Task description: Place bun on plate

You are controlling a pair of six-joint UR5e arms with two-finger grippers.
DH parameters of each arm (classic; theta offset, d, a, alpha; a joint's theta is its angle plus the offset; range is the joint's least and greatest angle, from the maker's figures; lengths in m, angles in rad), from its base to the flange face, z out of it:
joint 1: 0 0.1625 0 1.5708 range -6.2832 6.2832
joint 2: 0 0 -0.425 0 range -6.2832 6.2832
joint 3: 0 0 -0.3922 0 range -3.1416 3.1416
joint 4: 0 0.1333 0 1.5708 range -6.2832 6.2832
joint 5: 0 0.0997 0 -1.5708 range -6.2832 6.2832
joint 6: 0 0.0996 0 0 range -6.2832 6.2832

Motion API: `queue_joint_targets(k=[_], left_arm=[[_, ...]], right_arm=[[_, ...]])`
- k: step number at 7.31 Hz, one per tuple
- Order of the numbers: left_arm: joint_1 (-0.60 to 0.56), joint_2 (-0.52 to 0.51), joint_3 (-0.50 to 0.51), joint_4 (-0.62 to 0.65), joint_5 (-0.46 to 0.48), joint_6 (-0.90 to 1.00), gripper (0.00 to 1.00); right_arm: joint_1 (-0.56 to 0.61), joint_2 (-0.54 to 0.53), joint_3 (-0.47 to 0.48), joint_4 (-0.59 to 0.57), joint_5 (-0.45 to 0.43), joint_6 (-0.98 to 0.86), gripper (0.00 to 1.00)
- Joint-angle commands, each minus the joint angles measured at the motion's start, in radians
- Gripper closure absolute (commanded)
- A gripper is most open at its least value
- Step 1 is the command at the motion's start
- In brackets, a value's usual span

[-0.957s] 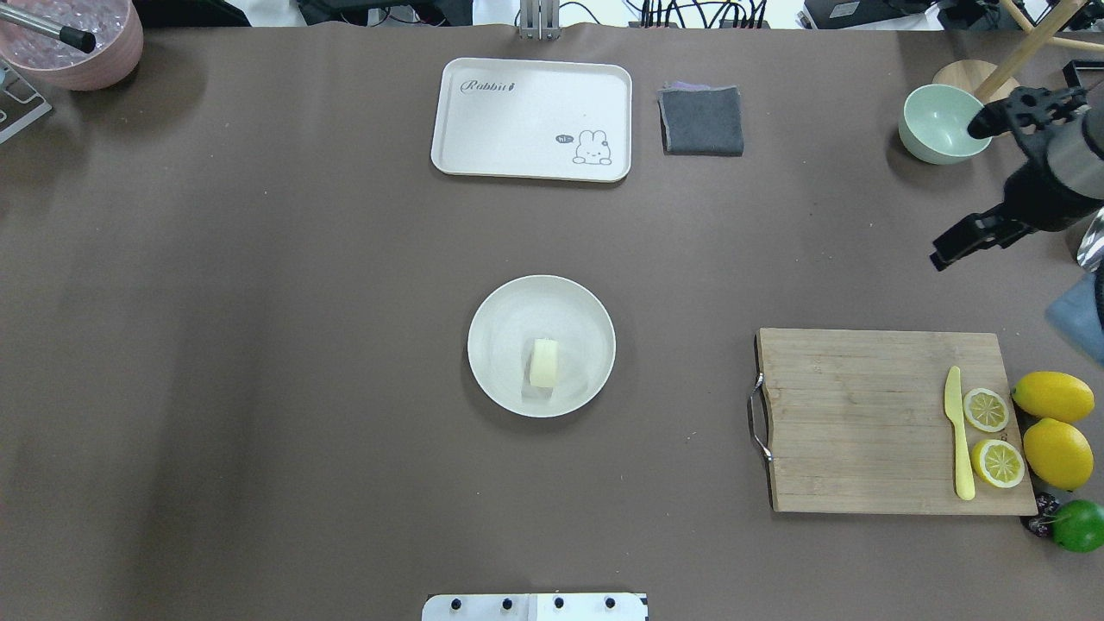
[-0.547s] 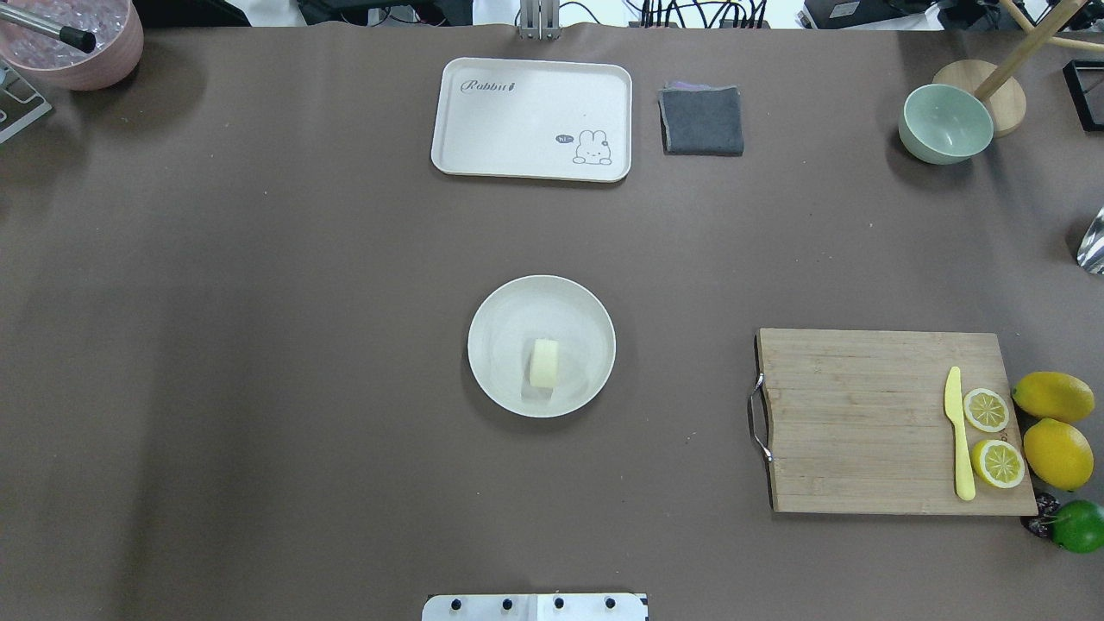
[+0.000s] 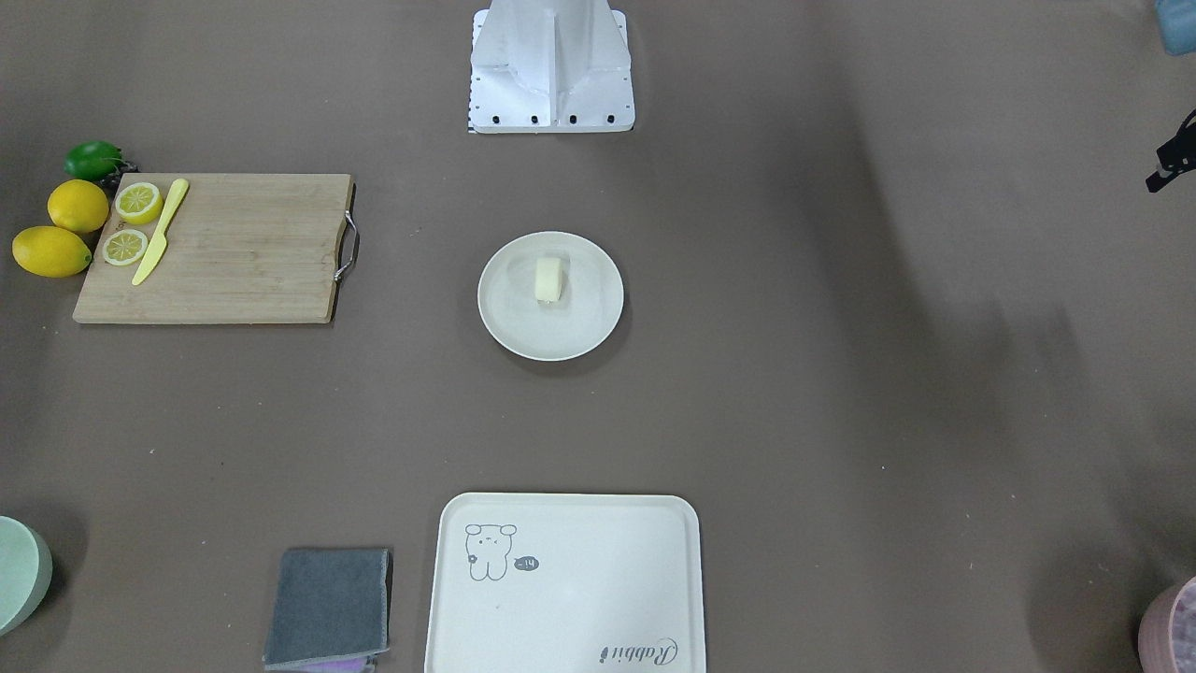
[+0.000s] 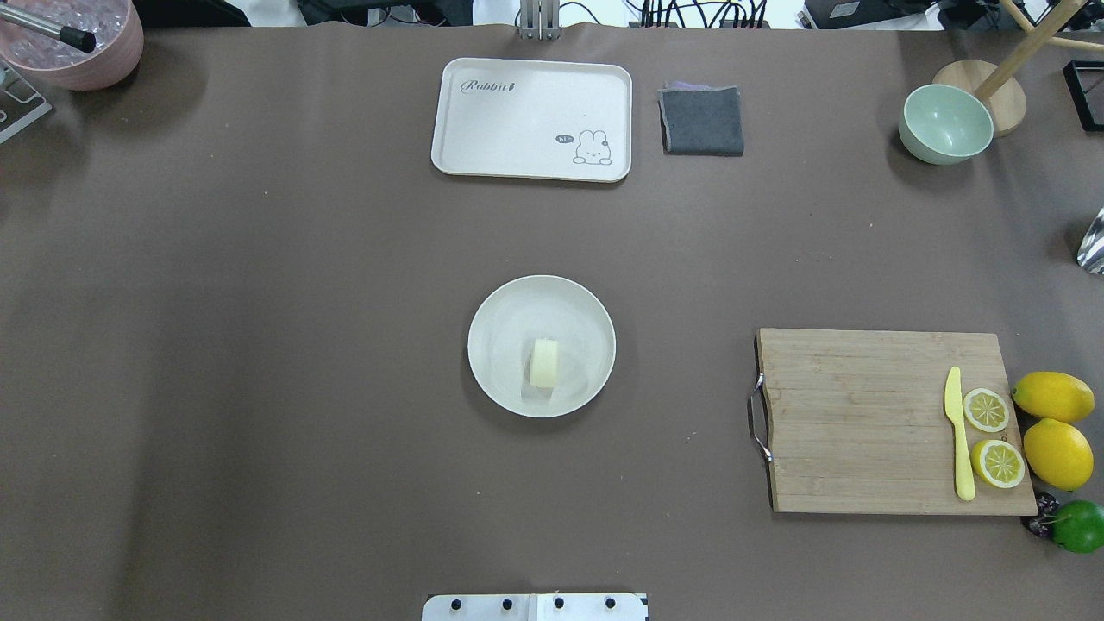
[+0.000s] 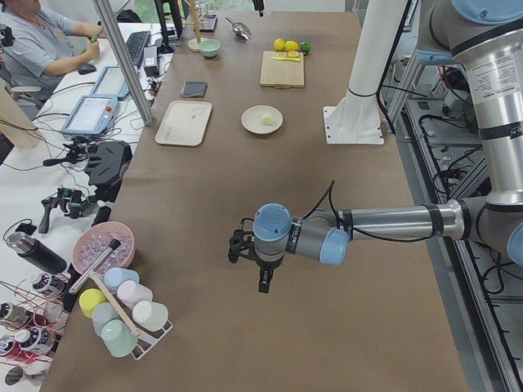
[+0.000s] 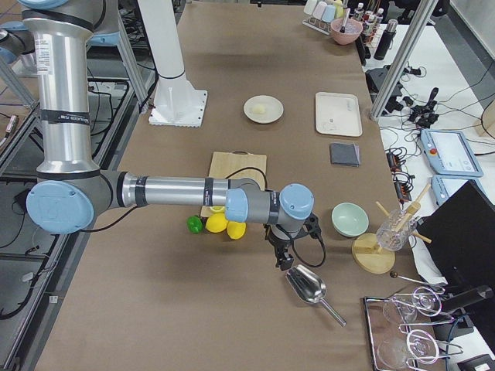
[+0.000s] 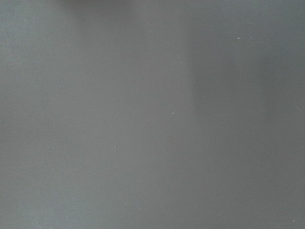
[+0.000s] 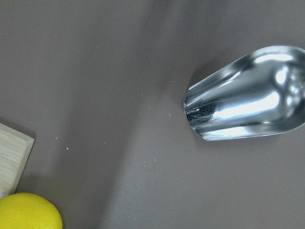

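The pale cream bun [image 4: 543,362] lies inside the round off-white plate [image 4: 496,315] at the table's middle, also seen as bun [image 3: 548,279] on plate [image 3: 579,338] from the front. Neither gripper is near it. My left gripper [image 5: 263,276] hangs fingers-down over bare table far off to the left end; a dark sliver of it [image 3: 1173,164] shows at the front view's right edge. My right gripper [image 6: 282,259] hovers at the right end beside a metal scoop [image 8: 248,107]. Both are open.
A cream tray [image 4: 530,119] and grey cloth [image 4: 701,121] lie at the far side. A green bowl [image 4: 944,123] stands far right. The cutting board [image 4: 862,423] carries a yellow knife [image 4: 957,431] and lemon halves, with lemons [image 4: 1054,427] and a lime beside it. A person [image 5: 37,45] sits beyond the table.
One second ago my right gripper showed at the overhead view's right edge by the green bowl; it has since moved out of that view. The bun and plate have not moved.
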Motion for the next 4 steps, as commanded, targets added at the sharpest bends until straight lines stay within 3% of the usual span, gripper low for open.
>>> queue_joint_targets(k=[1,3,4], left_arm=[[-0.006,0.000,-0.002,0.001,-0.001,-0.009,0.03],[-0.006,0.001,-0.002,-0.003,0.010,-0.027,0.03],[-0.004,0.011,-0.013,-0.005,0.083,-0.024,0.03]], right_arm=[[0.007,-0.002,-0.002,0.005,0.003,0.000,0.00],[0.007,0.000,-0.002,0.007,0.007,0.001,0.00],[0.007,0.000,-0.004,0.007,0.005,0.003,0.00]])
